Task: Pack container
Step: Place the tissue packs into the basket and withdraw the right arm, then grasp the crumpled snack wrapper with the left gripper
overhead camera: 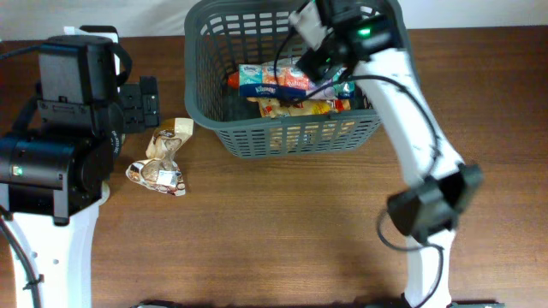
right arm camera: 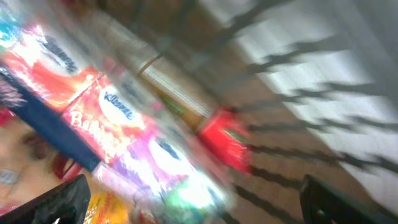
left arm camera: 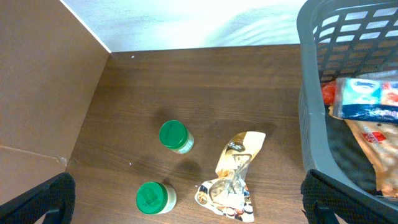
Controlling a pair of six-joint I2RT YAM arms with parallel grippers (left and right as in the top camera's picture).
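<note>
The dark grey basket [overhead camera: 282, 137] stands at the back centre and holds Kleenex packs [overhead camera: 272, 79] and orange and red packets. My right gripper [overhead camera: 330, 68] is down inside it. The right wrist view is blurred: the fingers [right arm camera: 193, 205] are wide apart over a shiny packet [right arm camera: 180, 174], next to Kleenex packs [right arm camera: 93, 106]. My left gripper [overhead camera: 141, 103] is open and empty [left arm camera: 193, 204], high above the table left of the basket [left arm camera: 311, 106].
A crumpled foil snack bag [overhead camera: 161, 161] lies left of the basket and shows in the left wrist view [left arm camera: 233, 180]. Two green-lidded jars [left arm camera: 175, 135] [left arm camera: 154, 198] stand beside it, hidden under the left arm in the overhead view. A wall borders the table's left side [left arm camera: 43, 93].
</note>
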